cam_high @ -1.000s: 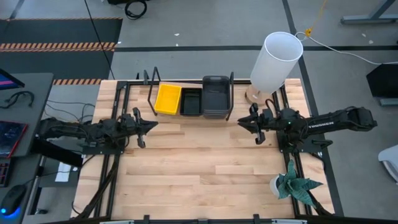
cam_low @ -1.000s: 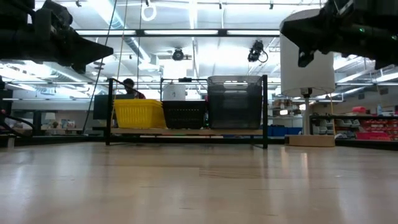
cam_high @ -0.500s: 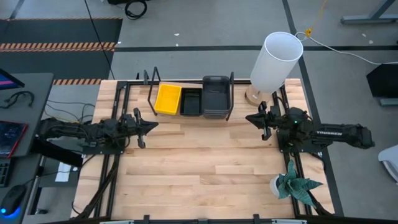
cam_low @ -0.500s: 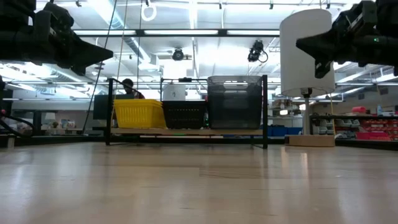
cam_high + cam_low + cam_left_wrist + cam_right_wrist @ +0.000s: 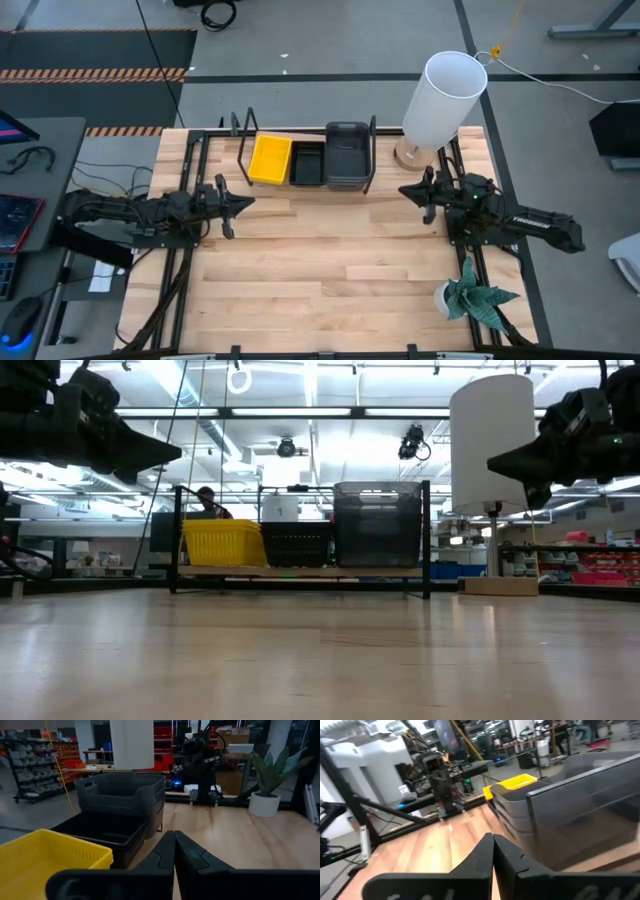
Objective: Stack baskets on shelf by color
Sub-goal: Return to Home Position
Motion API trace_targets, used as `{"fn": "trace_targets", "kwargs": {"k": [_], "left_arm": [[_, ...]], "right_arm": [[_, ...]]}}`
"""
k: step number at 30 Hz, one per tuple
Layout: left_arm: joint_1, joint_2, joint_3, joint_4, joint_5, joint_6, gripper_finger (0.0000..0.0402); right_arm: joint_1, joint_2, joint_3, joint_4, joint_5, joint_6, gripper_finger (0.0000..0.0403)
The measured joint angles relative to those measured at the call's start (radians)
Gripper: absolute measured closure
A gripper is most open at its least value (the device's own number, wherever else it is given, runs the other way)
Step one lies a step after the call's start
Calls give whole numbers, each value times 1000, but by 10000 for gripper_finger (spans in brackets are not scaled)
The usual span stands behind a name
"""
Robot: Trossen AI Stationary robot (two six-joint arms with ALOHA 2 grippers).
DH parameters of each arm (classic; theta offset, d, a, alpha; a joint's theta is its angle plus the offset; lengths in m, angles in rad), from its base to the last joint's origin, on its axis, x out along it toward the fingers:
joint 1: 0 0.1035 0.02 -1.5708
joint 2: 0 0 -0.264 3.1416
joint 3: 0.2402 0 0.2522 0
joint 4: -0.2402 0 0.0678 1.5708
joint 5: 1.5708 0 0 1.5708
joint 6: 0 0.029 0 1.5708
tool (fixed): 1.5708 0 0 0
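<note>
The shelf (image 5: 303, 186) stands at the table's far edge, its wooden board between black wire end frames. On it, side by side, stand a yellow basket stack (image 5: 270, 159), a black mesh stack (image 5: 307, 164) and a taller dark grey stack (image 5: 347, 155); the low view shows the yellow (image 5: 222, 542), black (image 5: 296, 544) and grey (image 5: 378, 524) stacks resting on the board. My left gripper (image 5: 248, 202) hovers shut above the table's left side, near the shelf's left end. My right gripper (image 5: 405, 189) hovers shut at the table's right side, near the lamp.
A tall white lamp (image 5: 441, 100) stands on a wooden base at the table's far right corner. A small potted plant (image 5: 470, 296) sits near the right edge, toward the near side. The wide middle of the slatted tabletop (image 5: 320, 260) lies bare.
My right gripper has drawn back toward the table's right edge, away from the shelf, and in the low view has sunk a little. It has closed. My left arm and the baskets have kept still.
</note>
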Motion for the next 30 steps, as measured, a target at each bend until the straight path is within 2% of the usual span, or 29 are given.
{"fn": "trace_targets", "kwargs": {"k": [6,16,30], "left_arm": [[0,0,0,0,-17,74,394],[0,0,0,22,-18,-1,378],[0,0,0,19,-19,-7,385]], "right_arm": [[0,6,0,-13,85,-70,392],[0,6,0,-15,82,121,390],[0,6,0,-15,82,129,391]]}}
